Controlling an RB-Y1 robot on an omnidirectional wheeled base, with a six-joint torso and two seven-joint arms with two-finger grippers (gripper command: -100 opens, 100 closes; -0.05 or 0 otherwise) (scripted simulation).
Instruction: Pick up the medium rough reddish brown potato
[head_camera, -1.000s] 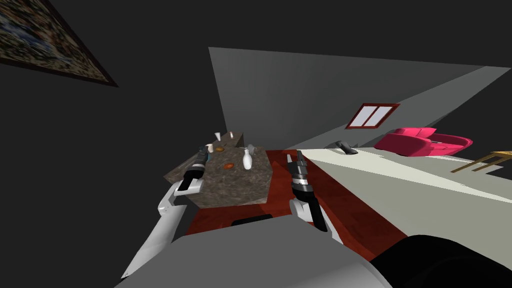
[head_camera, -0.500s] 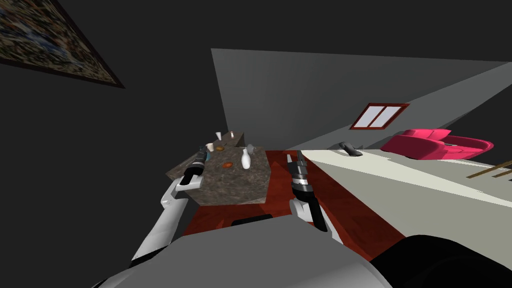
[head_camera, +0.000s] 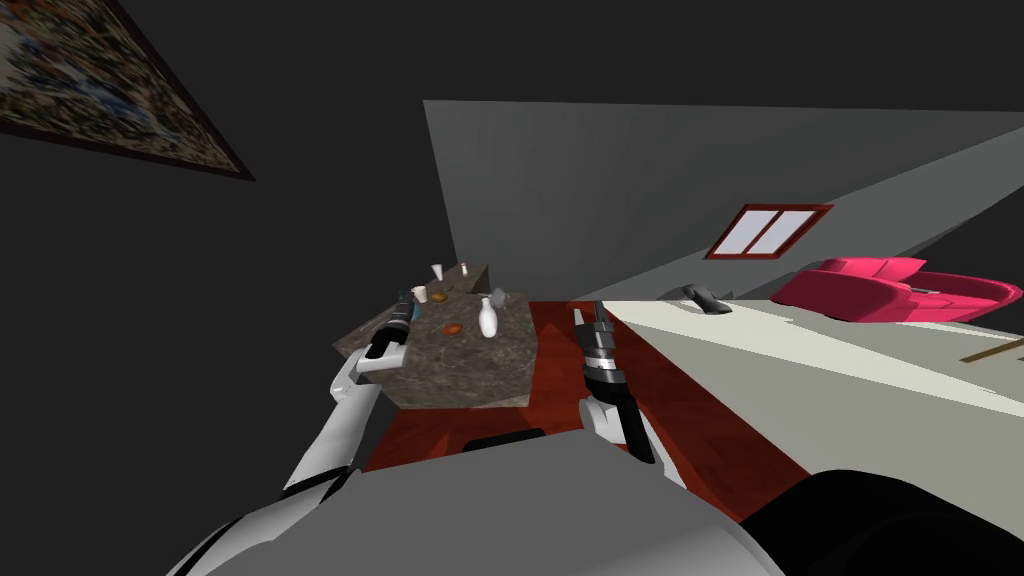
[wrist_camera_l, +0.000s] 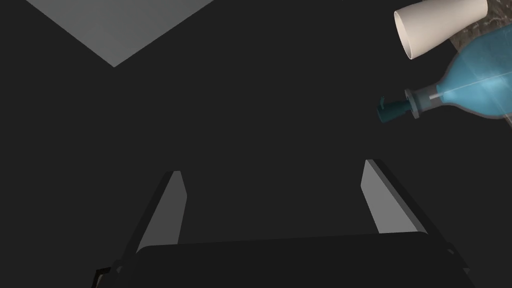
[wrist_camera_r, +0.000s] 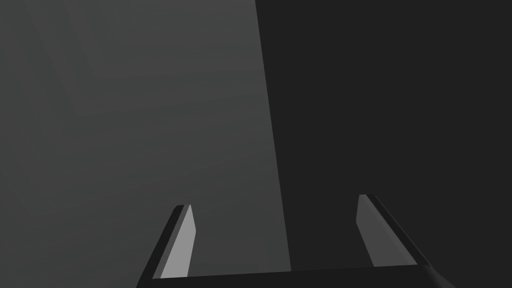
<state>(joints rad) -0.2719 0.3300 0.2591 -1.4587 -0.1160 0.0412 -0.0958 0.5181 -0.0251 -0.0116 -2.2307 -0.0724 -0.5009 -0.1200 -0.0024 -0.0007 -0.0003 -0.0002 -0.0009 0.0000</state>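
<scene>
Closely beside potato (head_camera: 453, 329), upright white vase (head_camera: 487, 320)

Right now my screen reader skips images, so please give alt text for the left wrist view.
The left gripper is open and empty, facing a dark wall. Off to one finger's side, a translucent blue bottle with a teal nozzle and a white cup sit at the edge of a mottled tabletop.

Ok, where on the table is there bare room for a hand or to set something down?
The near half of the table is bare, from the potato and vase back to the near edge. The far end is crowded: cup, blue bottle and small items behind. The left gripper hangs open by the bottle.
</scene>
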